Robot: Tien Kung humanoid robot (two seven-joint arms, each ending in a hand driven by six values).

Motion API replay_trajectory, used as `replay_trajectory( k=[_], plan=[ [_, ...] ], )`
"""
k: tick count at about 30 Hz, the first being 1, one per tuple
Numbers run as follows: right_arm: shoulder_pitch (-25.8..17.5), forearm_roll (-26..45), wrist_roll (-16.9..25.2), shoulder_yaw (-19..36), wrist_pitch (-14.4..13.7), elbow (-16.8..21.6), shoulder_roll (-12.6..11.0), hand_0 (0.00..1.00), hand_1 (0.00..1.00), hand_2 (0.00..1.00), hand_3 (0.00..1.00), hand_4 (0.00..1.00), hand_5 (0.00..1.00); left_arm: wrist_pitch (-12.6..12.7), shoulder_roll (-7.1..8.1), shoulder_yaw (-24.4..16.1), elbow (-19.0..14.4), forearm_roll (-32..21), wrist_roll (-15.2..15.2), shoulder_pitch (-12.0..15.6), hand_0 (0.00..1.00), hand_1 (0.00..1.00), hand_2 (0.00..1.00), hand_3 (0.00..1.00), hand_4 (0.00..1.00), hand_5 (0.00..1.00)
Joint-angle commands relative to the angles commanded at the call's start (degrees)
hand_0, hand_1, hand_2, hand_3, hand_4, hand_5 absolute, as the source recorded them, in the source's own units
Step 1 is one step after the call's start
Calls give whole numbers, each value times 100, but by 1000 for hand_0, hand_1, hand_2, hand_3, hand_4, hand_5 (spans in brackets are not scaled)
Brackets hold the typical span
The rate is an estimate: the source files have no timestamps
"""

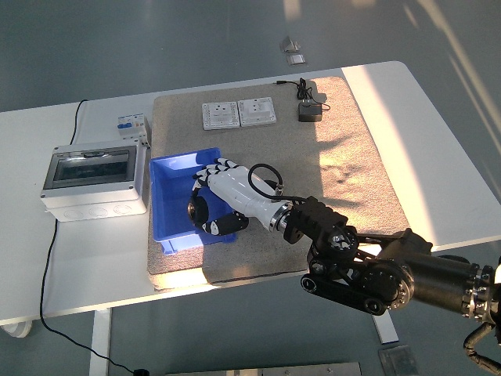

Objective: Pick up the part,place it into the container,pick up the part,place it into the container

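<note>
Right white five-fingered hand (213, 200) reaches over the blue rectangular plastic container (174, 205), fingers (221, 164) spread wide open, releasing the black hexagonal nut-like part (200, 210) just inside the container's walls.

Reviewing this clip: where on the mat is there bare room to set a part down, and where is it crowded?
Free: the mat's right half, below the black adapter and right of the right hand; also the strip between the two wall sockets and the blue container. Crowded: over the container, where the hand releases the black part.
</note>
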Motion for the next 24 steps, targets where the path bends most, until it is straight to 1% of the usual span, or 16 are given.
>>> replay_trajectory(
  k=[4, 5, 8, 9, 10, 11, 13, 15, 16, 17, 19, 22, 23, 24],
  plan=[
    [-42, 86, -13, 79, -55, 49, -50, 998, 998, 947, 928, 596, 284, -1, 8, 1, 0, 7, -1, 16, 675, 661, 691, 617, 690, 608],
    [-46, 98, -16, 87, -59, 58, -56, 998, 998, 955, 944, 633, 282, -2, 9, 0, 0, 9, -1, 18, 675, 662, 691, 619, 690, 606],
    [-65, 135, -47, 99, -58, 88, -78, 998, 998, 955, 944, 633, 282, -8, 12, -8, 0, 38, 2, 21, 675, 662, 691, 619, 690, 606],
    [-83, 169, -42, 121, -106, 94, -90, 998, 998, 955, 944, 633, 282, -9, 12, -11, 0, 49, 3, 20, 675, 662, 691, 619, 690, 606],
    [-109, 213, -28, 164, -184, 101, -106, 998, 998, 955, 944, 633, 282, -11, 13, -12, 0, 57, 4, 21, 675, 662, 691, 619, 690, 606],
    [-145, 257, -17, 234, -292, 111, -129, 998, 998, 963, 998, 761, 263, -12, 13, -15, 0, 65, 4, 22, 675, 662, 690, 618, 689, 603],
    [-247, 264, -113, 449, -536, 142, -194, 998, 998, 963, 998, 761, 263, -10, 12, -6, 0, 53, 2, 29, 675, 662, 690, 618, 689, 603],
    [-330, 174, -361, 682, -738, 159, -264, 998, 998, 963, 998, 761, 263, -4, 14, 8, 0, 15, 3, 44, 675, 662, 690, 618, 689, 603],
    [-354, 134, -517, 803, -770, 148, -294, 998, 998, 963, 998, 761, 263, -4, 17, 6, 0, 14, 5, 49, 675, 662, 690, 618, 689, 603],
    [-368, 109, -647, 893, -780, 134, -313, 998, 930, 938, 975, 730, 242, -5, 19, 3, 0, 19, 5, 51, 675, 662, 689, 617, 688, 600],
    [-387, 94, -921, 998, -714, 62, -334, 998, 930, 938, 975, 730, 242, -11, 21, -3, 0, 49, 4, 47, 675, 662, 689, 617, 688, 600],
    [-410, 168, -1325, 966, -521, -40, -329, 998, 930, 938, 975, 730, 242, -17, 20, -3, 0, 59, 8, 45, 675, 662, 689, 617, 688, 600],
    [-416, 234, -1450, 912, -453, -72, -323, 984, 815, 921, 975, 740, 253, -19, 20, -5, 0, 63, 9, 44, 675, 662, 688, 617, 687, 594],
    [-421, 317, -1569, 851, -391, -103, -316, 984, 815, 921, 975, 740, 253, -21, 20, -8, 0, 70, 8, 43, 675, 662, 688, 617, 687, 594]
  ],
)
